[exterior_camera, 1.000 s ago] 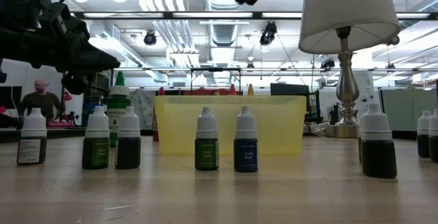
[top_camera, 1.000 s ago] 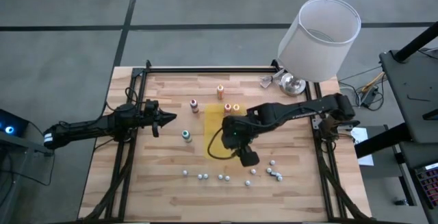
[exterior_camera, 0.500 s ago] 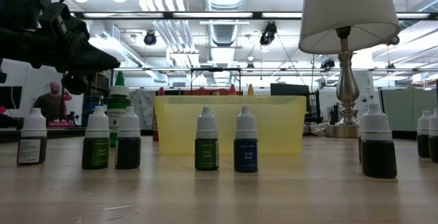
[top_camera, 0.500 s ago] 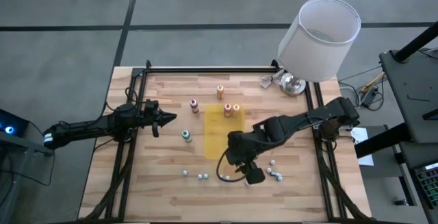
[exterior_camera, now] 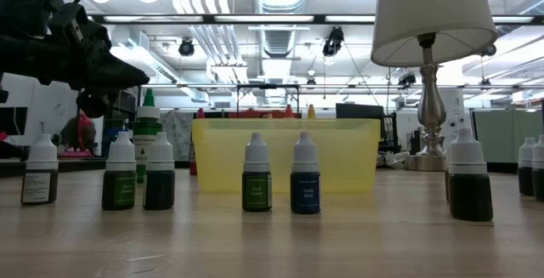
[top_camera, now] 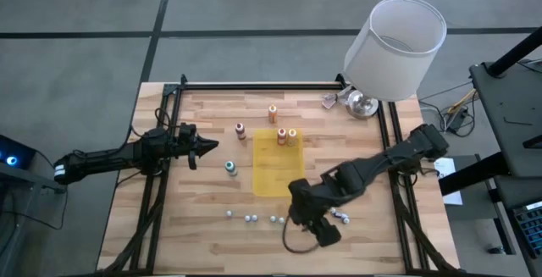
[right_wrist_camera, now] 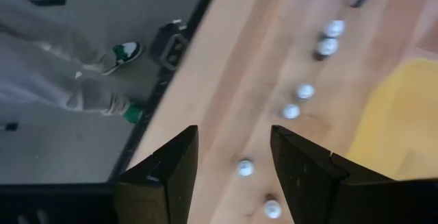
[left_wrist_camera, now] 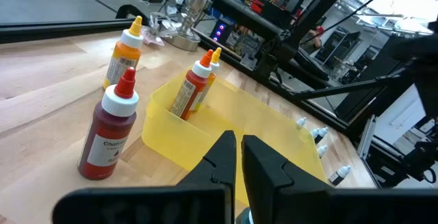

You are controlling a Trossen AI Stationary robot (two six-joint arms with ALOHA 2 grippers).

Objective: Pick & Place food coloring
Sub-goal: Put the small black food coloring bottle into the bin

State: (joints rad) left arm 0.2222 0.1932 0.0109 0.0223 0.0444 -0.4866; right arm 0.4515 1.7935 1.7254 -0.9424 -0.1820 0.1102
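Tall colour bottles stand upright on their bases: orange [top_camera: 273, 113], dark red [top_camera: 240, 130] and teal [top_camera: 230, 168] on the wood, and two more [top_camera: 287, 134] inside the far end of the yellow tray [top_camera: 275, 171]. A row of small white-capped dropper bottles [top_camera: 254, 218] stands near the table's near edge. My right gripper [top_camera: 326, 234] hangs open high over that row, right of its middle, with nothing between its fingers [right_wrist_camera: 164, 176]. At the table's left, my left gripper [top_camera: 203, 147] is shut and empty, pointing at the yellow tray.
A lamp with a white shade [top_camera: 395, 47] stands at the far right corner. More small bottles [top_camera: 342, 218] stand close to my right gripper. A person's legs [right_wrist_camera: 68, 66] show on the floor just past the near edge. Black frame rails [top_camera: 157, 192] run along both sides.
My right gripper has swung from over the yellow tray's near end toward the table's near edge, staying high and open. It now hangs over the row of small white-capped bottles. No bottle has moved.
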